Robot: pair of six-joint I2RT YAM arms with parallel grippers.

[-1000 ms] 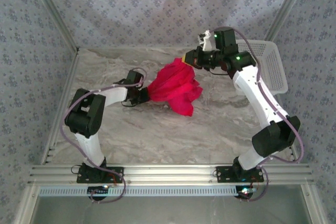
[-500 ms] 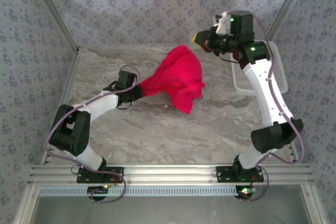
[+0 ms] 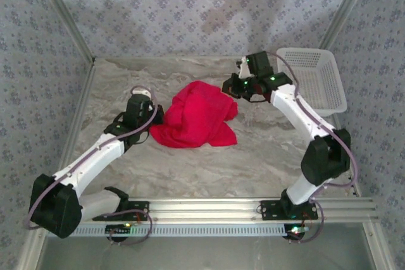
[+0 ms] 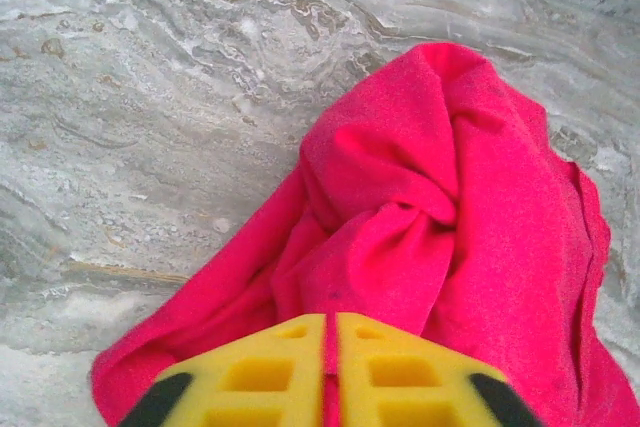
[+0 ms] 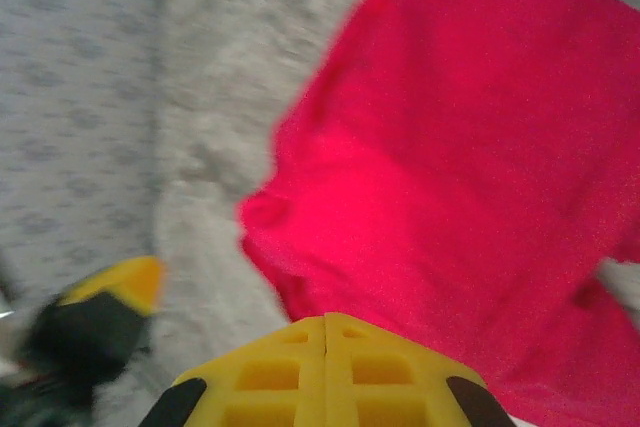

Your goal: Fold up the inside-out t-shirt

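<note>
While both claws hold nothing, I have the inside-out t-shirt (image 3: 196, 118) lying crumpled mid-table (image 3: 190, 169): left gripper (image 3: 154, 121) closed above its left edge, right gripper (image 3: 231, 86) apparently closed above its far-right edge, ready, I judge, for spreading it flat.

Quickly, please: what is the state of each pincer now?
Left pincer: closed, holding nothing.
Right pincer: closed, holding nothing.
</note>
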